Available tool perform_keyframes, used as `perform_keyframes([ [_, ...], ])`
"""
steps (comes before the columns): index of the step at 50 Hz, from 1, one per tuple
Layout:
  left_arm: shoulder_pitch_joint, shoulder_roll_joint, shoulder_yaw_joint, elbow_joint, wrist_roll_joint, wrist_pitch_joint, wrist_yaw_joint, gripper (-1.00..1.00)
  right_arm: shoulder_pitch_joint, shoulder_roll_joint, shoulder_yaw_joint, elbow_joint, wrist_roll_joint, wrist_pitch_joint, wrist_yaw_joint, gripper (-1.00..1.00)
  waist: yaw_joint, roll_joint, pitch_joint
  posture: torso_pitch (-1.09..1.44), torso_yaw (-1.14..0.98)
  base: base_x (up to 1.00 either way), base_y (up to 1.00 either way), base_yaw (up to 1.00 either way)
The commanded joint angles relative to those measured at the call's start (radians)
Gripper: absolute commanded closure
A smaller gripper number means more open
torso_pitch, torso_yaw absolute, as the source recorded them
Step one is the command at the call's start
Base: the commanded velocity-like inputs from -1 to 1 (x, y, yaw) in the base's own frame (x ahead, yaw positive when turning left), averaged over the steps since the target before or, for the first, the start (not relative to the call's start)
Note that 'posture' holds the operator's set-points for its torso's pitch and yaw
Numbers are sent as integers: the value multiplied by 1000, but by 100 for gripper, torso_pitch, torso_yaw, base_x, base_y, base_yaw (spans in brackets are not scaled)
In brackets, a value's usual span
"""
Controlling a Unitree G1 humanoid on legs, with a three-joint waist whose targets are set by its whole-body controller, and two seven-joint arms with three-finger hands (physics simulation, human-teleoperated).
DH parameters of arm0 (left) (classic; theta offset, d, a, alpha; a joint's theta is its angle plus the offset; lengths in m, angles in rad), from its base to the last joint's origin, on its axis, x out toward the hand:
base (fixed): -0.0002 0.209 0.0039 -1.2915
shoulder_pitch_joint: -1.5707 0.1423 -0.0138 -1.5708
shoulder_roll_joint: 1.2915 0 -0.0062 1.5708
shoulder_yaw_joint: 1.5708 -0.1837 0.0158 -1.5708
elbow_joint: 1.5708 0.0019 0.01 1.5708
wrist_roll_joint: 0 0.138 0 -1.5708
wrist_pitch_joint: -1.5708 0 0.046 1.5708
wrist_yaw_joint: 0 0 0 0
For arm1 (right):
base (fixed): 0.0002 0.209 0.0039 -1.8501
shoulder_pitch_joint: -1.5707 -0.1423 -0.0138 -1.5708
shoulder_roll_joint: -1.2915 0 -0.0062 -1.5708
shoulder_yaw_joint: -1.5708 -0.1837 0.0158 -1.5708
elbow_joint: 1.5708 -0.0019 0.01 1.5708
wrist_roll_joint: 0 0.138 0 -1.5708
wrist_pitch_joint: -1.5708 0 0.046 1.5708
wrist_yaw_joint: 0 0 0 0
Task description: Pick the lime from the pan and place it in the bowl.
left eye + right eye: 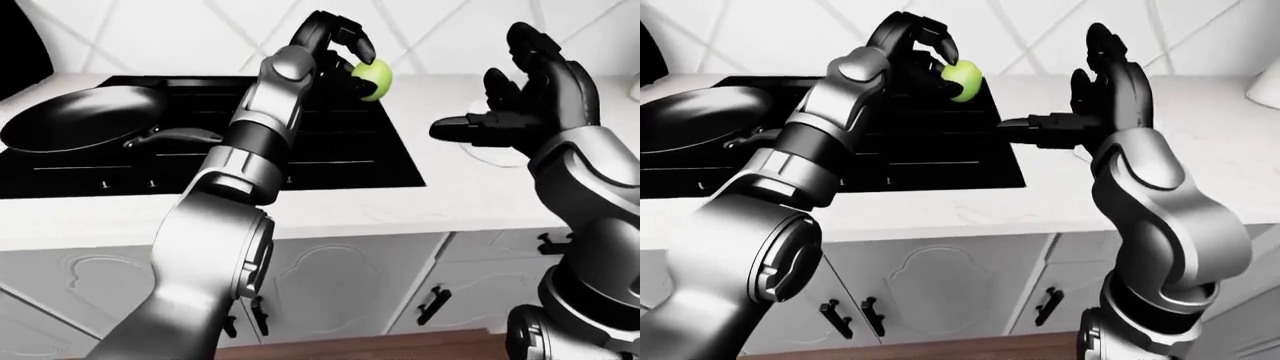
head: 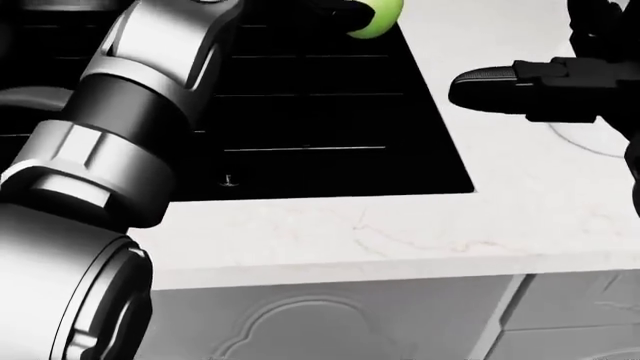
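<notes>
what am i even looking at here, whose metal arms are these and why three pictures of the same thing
These are simulator renders from cameras on a humanoid robot's head, looking out over its own arms. Two pictures are its left and right eyes, so they nearly match; the third head camera tilts down at the counter edge.

The left hand, reaching in from the left, has its fingers closed round a green lime, held in the air above the black stove. The right hand is raised with its fingers spread and holds nothing.

On the stove, at the left, sits a dark frying pan. The stove is set into a white counter with cabinets below. No whole bowl shows clearly.
</notes>
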Motion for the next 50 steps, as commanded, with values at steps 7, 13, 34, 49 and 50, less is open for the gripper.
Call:
perform_keyframes([
  [7, -43, 21, 11, -52, -3, -31, 18, 65, -32, -10, -3, -26, 6, -32, 2, -100, 8, 39, -26, 0, 0, 1, -10, 0],
  [13, -39, 22, 11, -54, -4, -33, 19, 65, -28, -11, 2, -29, 3, -34, 1, -100, -2, 89, -34, 0, 0, 0, -10, 0],
  [34, -48, 20, 10, -59, -9, -24, 19, 65, -29, -10, -3, -34, 0, -29, 9, -100, 7, 5, -21, 0, 0, 1, -10, 0],
  [49, -48, 19, 10, -51, -8, -31, 17, 65, -34, -8, 1, -34, 4, -30, 9, -100, -5, 60, -35, 0, 0, 2, -10, 0],
  [50, -47, 19, 10, -52, -8, -32, 17, 65, -33, -8, 2, -34, 3, -32, 10, -100, -5, 51, -32, 0, 0, 2, -10, 0],
])
